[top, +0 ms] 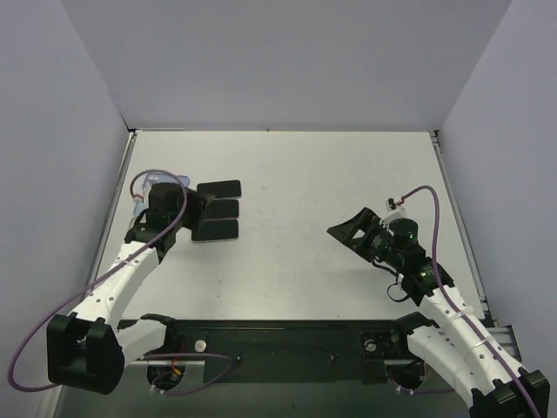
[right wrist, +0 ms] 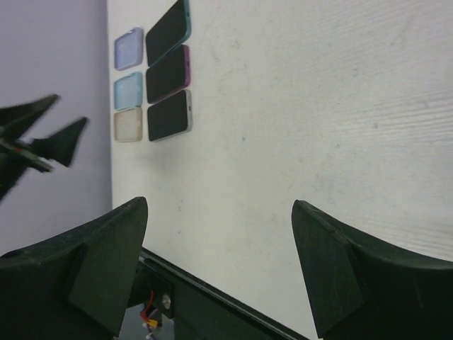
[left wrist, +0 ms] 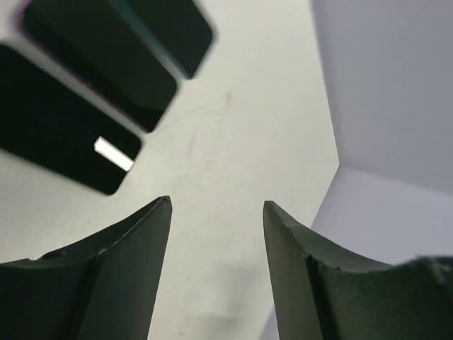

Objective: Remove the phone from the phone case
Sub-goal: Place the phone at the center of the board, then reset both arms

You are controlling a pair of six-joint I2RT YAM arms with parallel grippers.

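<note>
Three cased phones [top: 216,210] lie in a column on the bench [top: 296,192]. Left gripper [top: 196,212] hovers beside them, jaws apart, empty. Right gripper [top: 348,229], well apart from the phones, jaws wide, empty.

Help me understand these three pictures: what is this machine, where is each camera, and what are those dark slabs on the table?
These are two robot arms bolted to a white table. The wide picture looks down from above; the other two come from cameras on each wrist. The left gripper and the right gripper are both open and hold nothing. The dark slabs are three phones lying screen-up in a row, their coloured case edges teal, purple and pale. Beside them lie three small translucent cases, blue, light blue and tan. The left arm hovers near the phones.
</note>
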